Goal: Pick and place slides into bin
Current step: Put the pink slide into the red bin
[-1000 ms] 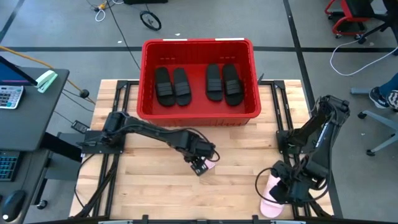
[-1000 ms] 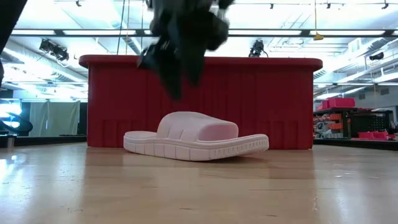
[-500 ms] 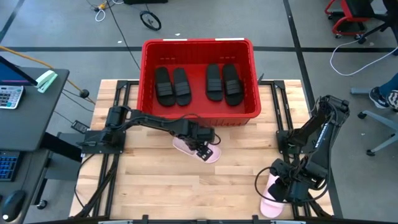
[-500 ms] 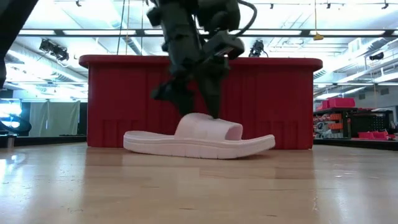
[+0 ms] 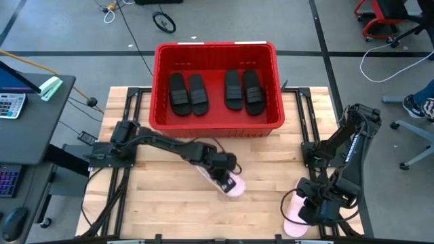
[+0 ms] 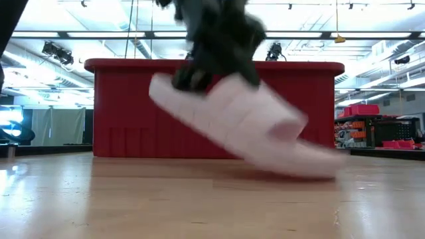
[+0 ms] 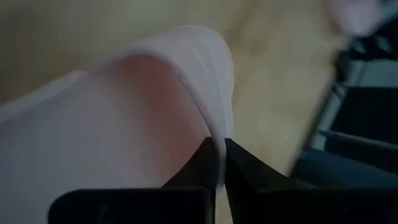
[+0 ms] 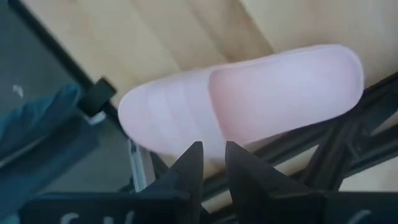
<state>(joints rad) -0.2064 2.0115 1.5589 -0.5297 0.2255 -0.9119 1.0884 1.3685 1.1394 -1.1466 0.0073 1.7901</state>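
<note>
My left gripper (image 5: 222,173) is shut on a pale pink slide (image 5: 232,184) over the middle of the table, in front of the red bin (image 5: 215,49). In the low view this slide (image 6: 246,126) hangs tilted under the gripper (image 6: 209,73). Two pairs of black slides (image 5: 186,93) (image 5: 243,88) lie flat on their soles in the bin. At the near right corner my right gripper (image 5: 307,209) is part open above a second pink slide (image 5: 294,218), which reaches out past the table's edge. My left gripper pinches the edge of the slide's strap (image 7: 214,127) between its two fingers, one layer, coming from above. The slide is raised and tilted: one end (image 6: 163,89) is high and the other (image 6: 319,166) is low; whether the low end touches the table, I cannot tell. My right gripper is above the second slide's side rim (image 8: 211,148), beside the striped strap (image 8: 161,115), with nothing between its two fingertips. The fingers are above the slide. The slide lies level over the table's edge and the black frame.
The bin stands at the table's far edge, its near wall (image 6: 119,106) behind the raised slide. Bare wood lies between the two arms. Black frame rails (image 8: 336,155) run along the right edge. A desk with a keyboard (image 5: 13,102) stands to the left.
My left gripper has come down over the pink slide, shut on its strap and gone up and toward the table's near edge. The slide, flat on the table a second ago, is now raised and tipped, one end high, and has turned about.
</note>
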